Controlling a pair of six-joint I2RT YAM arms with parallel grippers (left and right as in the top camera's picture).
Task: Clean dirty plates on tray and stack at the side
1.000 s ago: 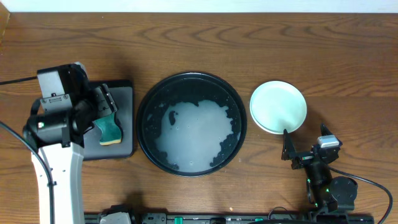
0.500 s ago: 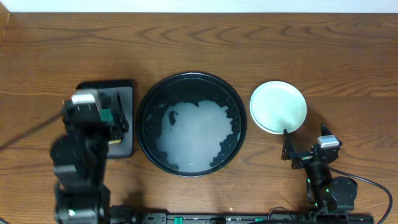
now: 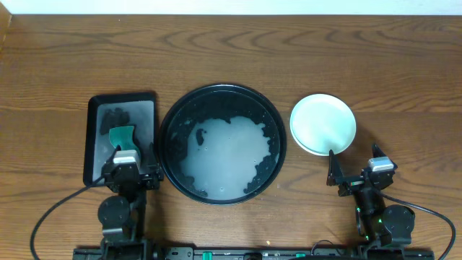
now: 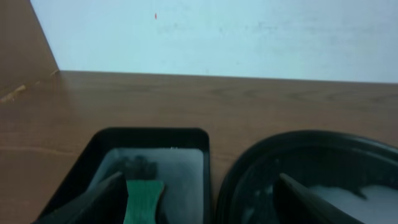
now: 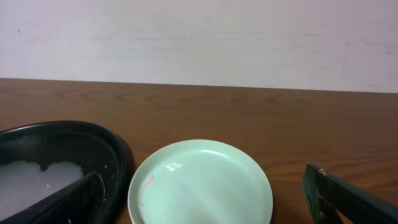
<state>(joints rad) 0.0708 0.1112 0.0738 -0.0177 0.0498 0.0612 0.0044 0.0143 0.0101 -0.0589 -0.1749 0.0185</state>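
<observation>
Overhead — glossy round plates (image 3: 323,124), foam-slicked tray (image 3: 167,123)

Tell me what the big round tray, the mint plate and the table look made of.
Round tray: probably plastic, black and glossy; its rim catches light. Mint plate: likely plastic or melamine, smooth, with small highlights. Table: wood or wood-look laminate, brown with visible grain; I cannot tell which.
</observation>
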